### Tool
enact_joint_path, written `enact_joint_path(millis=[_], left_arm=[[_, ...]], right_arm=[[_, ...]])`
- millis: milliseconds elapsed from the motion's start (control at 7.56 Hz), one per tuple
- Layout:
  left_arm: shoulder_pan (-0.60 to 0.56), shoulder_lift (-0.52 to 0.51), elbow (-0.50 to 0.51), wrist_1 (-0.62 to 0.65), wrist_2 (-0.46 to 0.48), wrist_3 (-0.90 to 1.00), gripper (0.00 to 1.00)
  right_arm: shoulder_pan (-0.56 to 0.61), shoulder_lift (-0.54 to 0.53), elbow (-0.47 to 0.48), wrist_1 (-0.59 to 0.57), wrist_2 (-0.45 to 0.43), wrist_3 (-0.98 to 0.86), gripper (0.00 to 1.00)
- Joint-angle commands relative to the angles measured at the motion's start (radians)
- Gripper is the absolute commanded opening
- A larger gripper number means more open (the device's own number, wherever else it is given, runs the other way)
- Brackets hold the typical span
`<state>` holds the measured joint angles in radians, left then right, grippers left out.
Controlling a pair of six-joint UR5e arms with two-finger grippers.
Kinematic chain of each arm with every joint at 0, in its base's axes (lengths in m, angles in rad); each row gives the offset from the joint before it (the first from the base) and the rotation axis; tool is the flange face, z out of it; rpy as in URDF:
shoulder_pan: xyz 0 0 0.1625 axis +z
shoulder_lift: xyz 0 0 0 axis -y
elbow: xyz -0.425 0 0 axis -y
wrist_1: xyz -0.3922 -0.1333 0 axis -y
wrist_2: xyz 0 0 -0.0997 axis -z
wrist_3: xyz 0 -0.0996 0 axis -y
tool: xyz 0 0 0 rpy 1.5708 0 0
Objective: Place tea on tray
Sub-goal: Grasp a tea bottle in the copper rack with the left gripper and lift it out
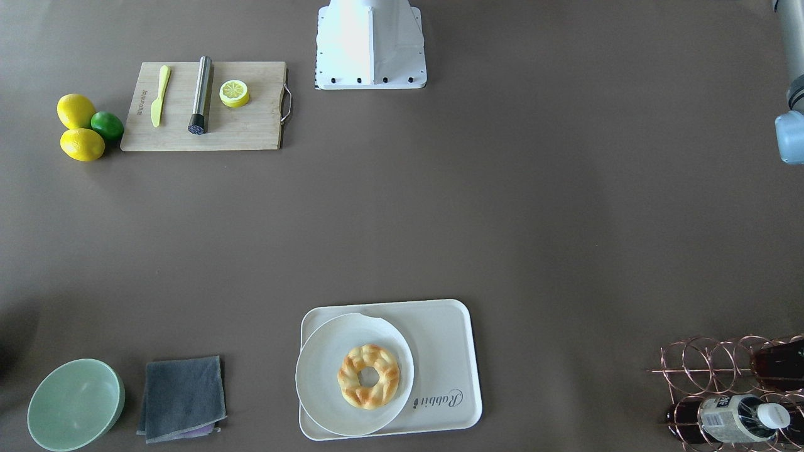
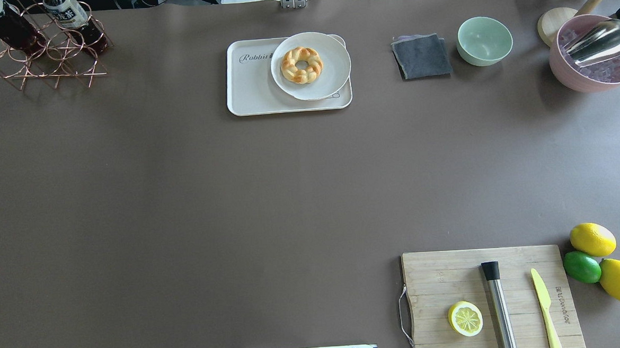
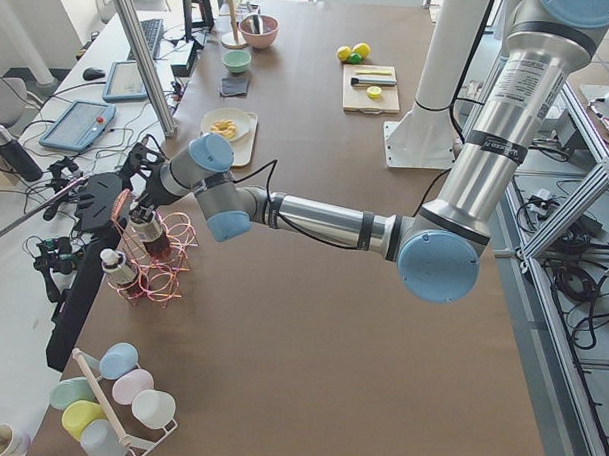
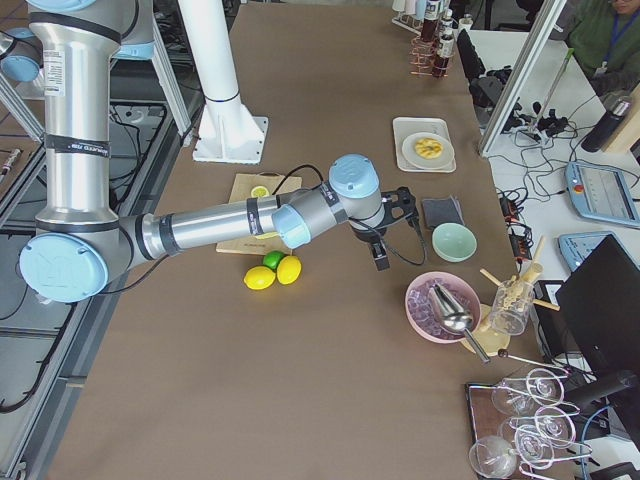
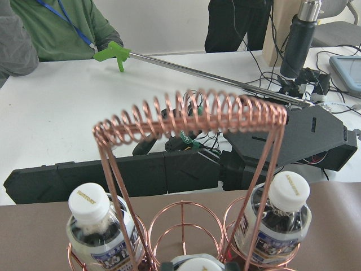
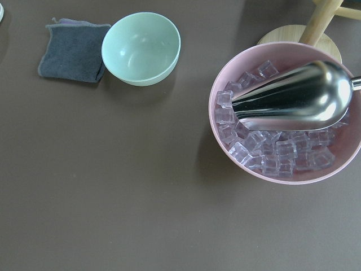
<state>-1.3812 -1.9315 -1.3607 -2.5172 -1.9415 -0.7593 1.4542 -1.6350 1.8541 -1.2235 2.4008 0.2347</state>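
Note:
Two tea bottles with dark liquid and white caps rest in a copper wire rack point(image 1: 710, 364) at the table's far left corner: one tea bottle point(image 1: 735, 417) shows its label, the other point(image 1: 779, 364) is mostly cut off. They also show in the overhead view point(image 2: 76, 22) and close up in the left wrist view point(image 5: 98, 226). The cream tray point(image 1: 452, 351) marked "Rabbit" carries a round plate point(image 1: 314, 376) with a doughnut point(image 1: 369, 375). My left gripper point(image 3: 137, 197) is over the rack; I cannot tell if it is open. My right gripper point(image 4: 383, 250) hovers over the table near the green bowl; it is open.
A cutting board point(image 1: 251, 132) holds a yellow knife, a steel muddler and a lemon half. Two lemons and a lime point(image 1: 107, 125) lie beside it. A green bowl point(image 2: 484, 40), a grey cloth point(image 2: 421, 57) and a pink bowl of ice with a scoop point(image 2: 595, 53) stand at the far right.

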Motion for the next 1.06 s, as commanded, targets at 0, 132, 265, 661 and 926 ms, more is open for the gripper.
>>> enact_joint_path(millis=[0, 132, 265, 661, 926], left_arm=[[-0.097, 0.015, -0.173, 0.151, -0.182, 0.000, 0.00], [-0.104, 0.043, -0.261, 0.211, -0.223, 0.001, 0.00], [-0.095, 0.054, -0.353, 0.292, -0.223, 0.001, 0.00], [0.158, 0.004, -0.543, 0.397, -0.214, 0.038, 0.00], [0.354, -0.029, -0.595, 0.399, -0.087, 0.104, 0.00]], right_arm=[[0.000, -0.002, 0.000, -0.001, 0.001, 0.002, 1.00], [0.000, -0.003, 0.000, -0.001, 0.003, 0.002, 1.00], [0.000, -0.002, 0.000, 0.001, 0.003, 0.000, 1.00], [-0.005, -0.005, 0.037, 0.008, 0.005, -0.015, 1.00], [-0.017, -0.009, 0.037, 0.067, 0.014, -0.015, 1.00]])
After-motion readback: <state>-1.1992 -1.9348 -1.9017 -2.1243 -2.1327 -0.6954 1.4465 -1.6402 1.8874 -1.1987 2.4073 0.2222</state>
